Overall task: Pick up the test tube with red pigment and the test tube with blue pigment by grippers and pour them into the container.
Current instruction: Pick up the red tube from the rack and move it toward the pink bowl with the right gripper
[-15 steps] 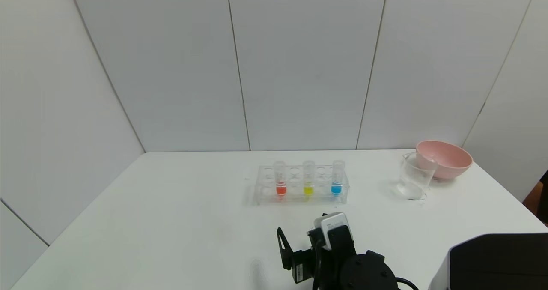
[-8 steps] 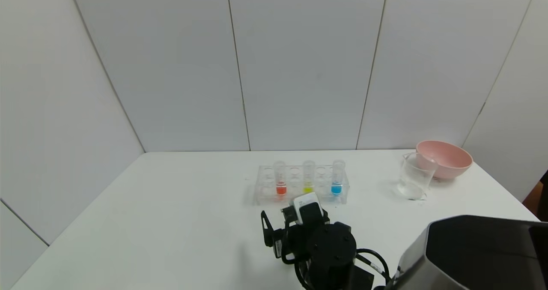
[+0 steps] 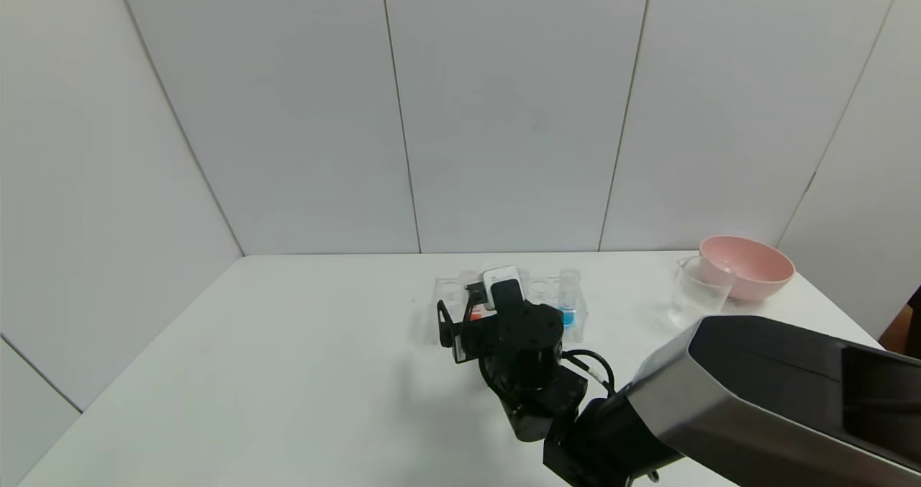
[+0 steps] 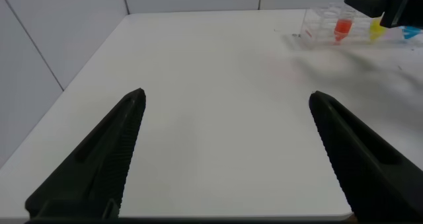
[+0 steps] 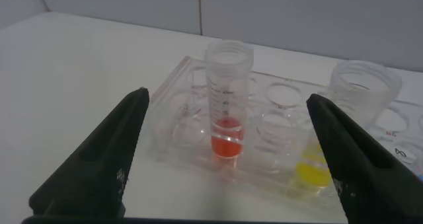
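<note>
**Ana:** Nearest the clear rack (image 5: 264, 145), on its front side, the right hand (image 5: 228, 151) is hanging wide open, holding nothing, with the test tube with red pigment (image 5: 228, 112) standing upright in line with the gap between its two fingers.

**Ben:** So what is worrying you?

**Ana:** The yellow tube (image 5: 360, 118) is sitting just beside the red one in the same rack. If the hand is drifting sideways as it goes in, I think a finger could be knocking that neighbour or shoving the light rack along the desk (image 3: 288, 372).

**Ben:** And the grip itself?

**Ana:** The tube is smooth and uncapped; a low or skewed pinch might be letting it slip or spill on the lift.

**Ben:** Farther along the rack?

**Ana:** The test tube with blue pigment (image 3: 568, 301) is waiting upright at the rack's other end, untouched. Well beyond the rack, off that end, the container (image 3: 696, 294) is standing right against a pink bowl (image 3: 748, 265), so a careless pour could be landing in the bowl.

**Ben:** The left hand (image 4: 225, 158)?

**Ana:** Hanging open and empty over bare desk, far from the rack.
</note>
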